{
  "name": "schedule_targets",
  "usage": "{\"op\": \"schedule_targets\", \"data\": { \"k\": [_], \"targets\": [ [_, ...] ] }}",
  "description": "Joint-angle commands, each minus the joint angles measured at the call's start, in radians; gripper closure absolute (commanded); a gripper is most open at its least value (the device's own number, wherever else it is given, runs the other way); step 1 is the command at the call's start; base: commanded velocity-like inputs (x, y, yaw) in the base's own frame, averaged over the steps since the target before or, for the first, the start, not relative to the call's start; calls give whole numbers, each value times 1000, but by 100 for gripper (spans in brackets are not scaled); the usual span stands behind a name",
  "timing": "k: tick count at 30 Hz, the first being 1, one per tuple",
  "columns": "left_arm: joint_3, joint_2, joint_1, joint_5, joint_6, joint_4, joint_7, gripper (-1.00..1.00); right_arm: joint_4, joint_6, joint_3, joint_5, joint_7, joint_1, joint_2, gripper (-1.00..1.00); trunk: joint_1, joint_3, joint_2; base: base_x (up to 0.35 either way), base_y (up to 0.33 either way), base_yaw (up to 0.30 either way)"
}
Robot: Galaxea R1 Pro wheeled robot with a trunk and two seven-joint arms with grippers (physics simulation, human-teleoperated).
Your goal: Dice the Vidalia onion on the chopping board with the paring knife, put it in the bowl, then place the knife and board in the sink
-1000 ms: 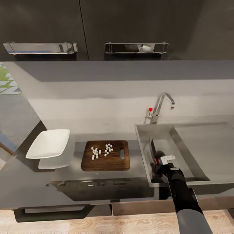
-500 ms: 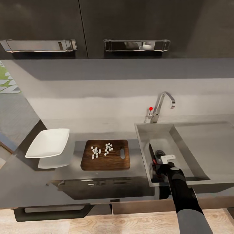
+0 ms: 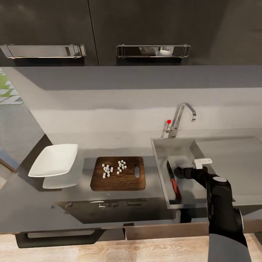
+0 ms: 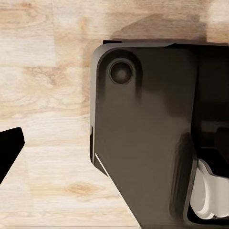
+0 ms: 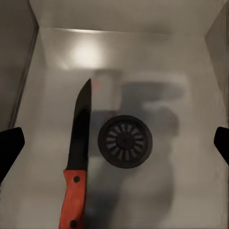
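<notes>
While wide apart above, right gripper (image 3: 181,172), paring knife (image 5: 76,162) flat below

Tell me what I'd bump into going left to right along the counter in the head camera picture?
bowl → chopping board with diced onion → paring knife in the sink → right gripper

Dark robot base (image 4: 143,133) over pale wooden floor (image 4: 47,95), black fingertip (image 4: 8,148) at edge.

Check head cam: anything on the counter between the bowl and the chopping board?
Nothing. In the head view, bare grey countertop separates the bowl from the chopping board.
</notes>
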Motion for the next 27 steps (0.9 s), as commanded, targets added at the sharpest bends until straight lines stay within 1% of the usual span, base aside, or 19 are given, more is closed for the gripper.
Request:
{"op": "schedule_targets", "data": {
  "k": [1,3,4,6,7,10,12,14,17,19,23,26,27],
  "targets": [
    [-8,1,-1,10,-3,3,-3,-100,-9,4,-3,10,13,-1,4,-100,1,-2,-2,0,0,0],
    [-8,1,-1,11,-3,4,-3,-100,-17,6,-3,9,14,-1,10,-100,1,-2,-2,0,0,0],
    [-8,1,-1,10,-3,4,-3,-100,-21,6,-2,9,15,-1,19,-100,1,-2,-2,0,0,0],
    [-8,1,-1,11,-3,4,-3,-100,-25,7,-1,11,15,-1,43,-100,1,-2,-2,0,0,0],
    [-8,1,-1,11,-3,4,-3,-100,-26,7,-1,11,15,-1,62,-100,1,-2,-2,0,0,0],
    [-8,1,-1,11,-3,4,-3,-100,-27,7,4,12,16,-1,62,-100,1,-2,-2,0,0,0],
    [-8,1,-1,11,-3,4,-3,-100,-27,7,21,19,15,-1,62,-100,1,-2,-2,0,0,0],
    [-8,1,-1,11,-3,4,-3,-100,-27,7,39,36,11,-1,62,-100,1,-2,-2,0,0,0],
    [-8,1,-1,10,-3,4,-3,-100,-27,6,58,45,6,-1,62,-100,1,-2,-2,0,0,0],
    [-8,1,-1,10,-3,4,-3,-100,-27,6,80,46,-21,-1,62,-100,1,-2,-2,0,0,0],
    [-8,1,-1,10,-3,4,-3,-100,-27,9,135,42,-125,-1,62,-100,1,-2,-2,0,0,0],
    [-8,-2,-1,10,-3,4,-3,-100,-27,34,168,38,-178,-1,62,-100,1,-2,-2,0,0,0],
    [-8,-2,-1,11,-3,4,-3,-100,-26,41,190,36,-221,-1,62,-100,1,-2,-2,0,0,0]
  ]
}}
